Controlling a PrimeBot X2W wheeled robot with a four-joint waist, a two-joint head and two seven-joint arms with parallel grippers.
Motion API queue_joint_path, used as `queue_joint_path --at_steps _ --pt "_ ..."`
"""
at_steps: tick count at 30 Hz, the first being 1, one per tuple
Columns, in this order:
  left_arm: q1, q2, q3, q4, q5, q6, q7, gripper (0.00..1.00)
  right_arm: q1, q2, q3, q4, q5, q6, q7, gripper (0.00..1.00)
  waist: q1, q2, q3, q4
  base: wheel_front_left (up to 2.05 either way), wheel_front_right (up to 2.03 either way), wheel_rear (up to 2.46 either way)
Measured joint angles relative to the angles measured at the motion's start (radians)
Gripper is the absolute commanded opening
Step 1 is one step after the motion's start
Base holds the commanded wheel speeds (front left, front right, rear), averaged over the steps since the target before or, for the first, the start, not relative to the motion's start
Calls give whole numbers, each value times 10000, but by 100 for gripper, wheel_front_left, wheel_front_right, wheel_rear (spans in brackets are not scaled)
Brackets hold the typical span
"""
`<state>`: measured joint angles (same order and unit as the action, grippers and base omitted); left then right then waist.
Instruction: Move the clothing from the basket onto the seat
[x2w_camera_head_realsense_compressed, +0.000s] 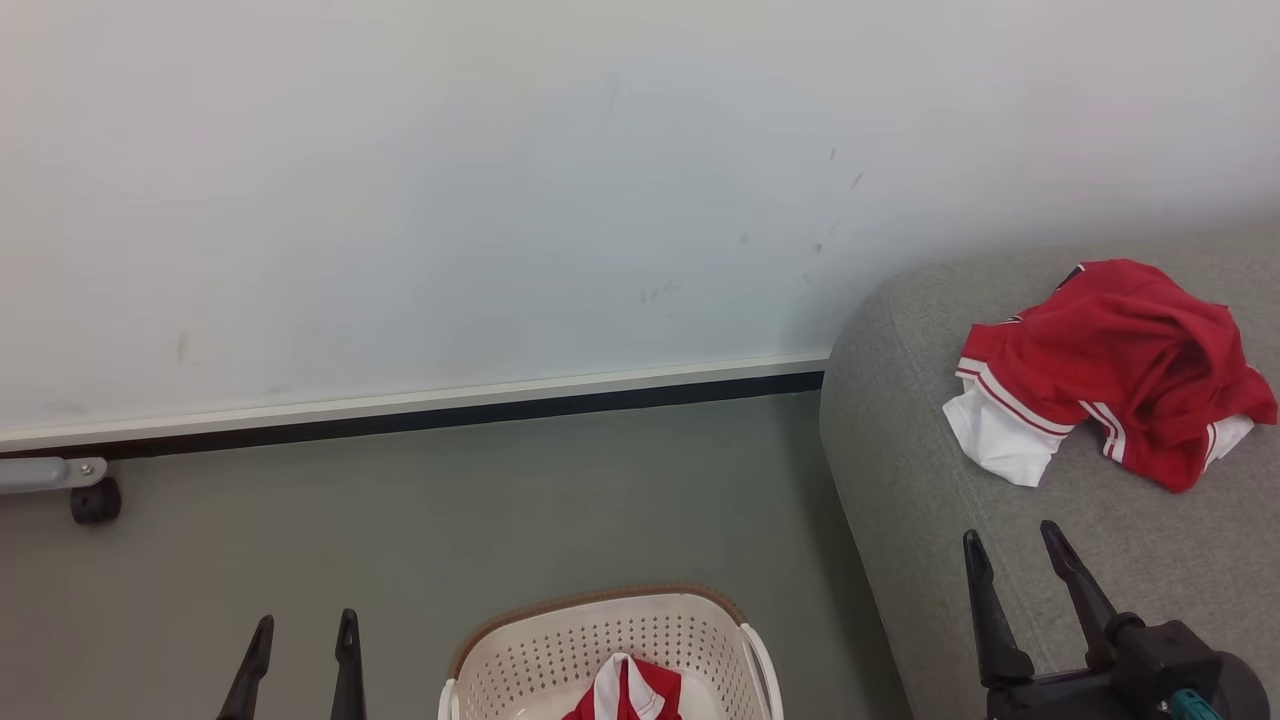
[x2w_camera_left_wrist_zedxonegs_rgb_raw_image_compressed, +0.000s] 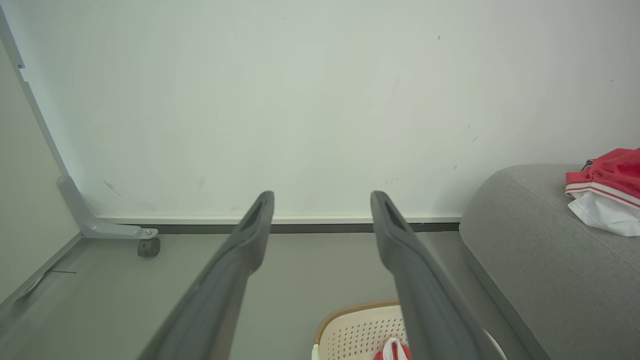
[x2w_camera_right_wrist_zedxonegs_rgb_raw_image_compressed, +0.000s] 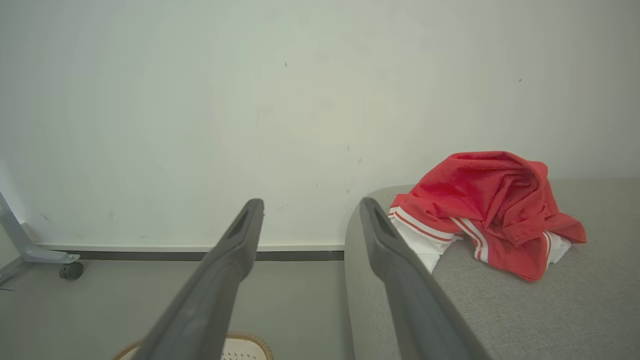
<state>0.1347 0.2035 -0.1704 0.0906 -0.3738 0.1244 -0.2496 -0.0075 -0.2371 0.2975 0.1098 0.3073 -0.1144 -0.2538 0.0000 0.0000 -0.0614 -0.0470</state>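
Observation:
One red garment with white striped cuffs lies crumpled on the grey seat at the right. The second red garment with a broad white stripe sits inside the cream basket on the floor at the bottom centre. My left gripper is open and empty, left of the basket. My right gripper is open and empty over the seat's front edge, short of the garment.
A white wall with a dark baseboard runs behind. A grey metal leg with a black caster stands at the far left. Grey-green floor lies between the wall, basket and seat.

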Motion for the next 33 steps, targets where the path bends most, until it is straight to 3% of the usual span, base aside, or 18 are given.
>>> queue_joint_path --at_steps 33 --pt "72 -146 -71 -462 608 -29 -2 100 128 81 -585 -897 -286 -86 -2 100 0 0 824 18 0 0 0"
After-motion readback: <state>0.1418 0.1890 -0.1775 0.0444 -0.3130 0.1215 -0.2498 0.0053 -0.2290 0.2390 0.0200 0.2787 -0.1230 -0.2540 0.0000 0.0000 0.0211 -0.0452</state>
